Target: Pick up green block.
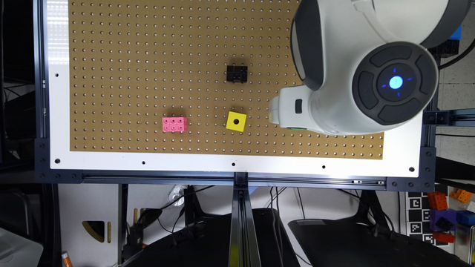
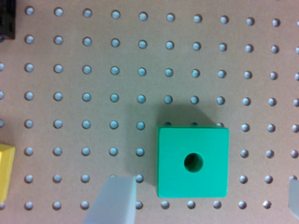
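green block point(image 2: 192, 162) sits flat on the brown pegboard point(image 2: 93, 93), hole face up, between the jaws in the wrist view, closer to one finger point(image 2: 113, 199) than the other, whose sliver shows at the frame edge point(image 2: 294, 198). neither finger touches the block. jaws spread wide, nothing held. gripper point(image 2: 203, 200) hangs above the board, block apart from both pads. yellow cube point(image 2: 5, 170) lies outside the jaws, past the nearer finger, partly cut off by the frame. a black block point(image 2: 7, 18) corner is further off on that same side, well apart from the jaws. in the exterior view the white arm point(image 1: 356, 74) covers the spot, and just a thin green strip point(image 1: 297, 128) peeks out under the gripper body. yellow cube point(image 1: 236, 121) is near the gripper, pink studded brick point(image 1: 174, 124) beyond it and well apart, black block point(image 1: 237, 73) also apart on the pegboard point(image 1: 130, 55).
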`<state>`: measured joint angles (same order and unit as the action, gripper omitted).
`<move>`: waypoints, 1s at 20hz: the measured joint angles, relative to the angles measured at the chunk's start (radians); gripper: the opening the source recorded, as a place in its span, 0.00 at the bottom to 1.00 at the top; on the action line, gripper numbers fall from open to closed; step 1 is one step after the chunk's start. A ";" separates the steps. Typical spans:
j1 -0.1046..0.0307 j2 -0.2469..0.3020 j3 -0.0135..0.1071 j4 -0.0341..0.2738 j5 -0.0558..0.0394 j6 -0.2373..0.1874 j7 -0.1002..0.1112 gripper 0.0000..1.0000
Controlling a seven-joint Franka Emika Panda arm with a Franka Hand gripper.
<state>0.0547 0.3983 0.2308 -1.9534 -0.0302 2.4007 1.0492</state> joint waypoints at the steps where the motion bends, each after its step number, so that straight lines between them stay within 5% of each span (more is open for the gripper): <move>1: 0.000 0.006 0.000 0.001 -0.0006 0.003 0.000 1.00; 7: 0.000 0.050 -0.002 0.010 -0.0098 0.025 0.002 1.00; 9: 0.001 0.085 -0.003 0.012 -0.0222 0.052 0.009 1.00; 12: 0.001 0.111 -0.004 0.016 -0.0286 0.075 0.011 1.00; 20: 0.001 0.166 -0.006 0.027 -0.0389 0.109 0.012 1.00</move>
<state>0.0555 0.5643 0.2245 -1.9268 -0.0691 2.5101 1.0612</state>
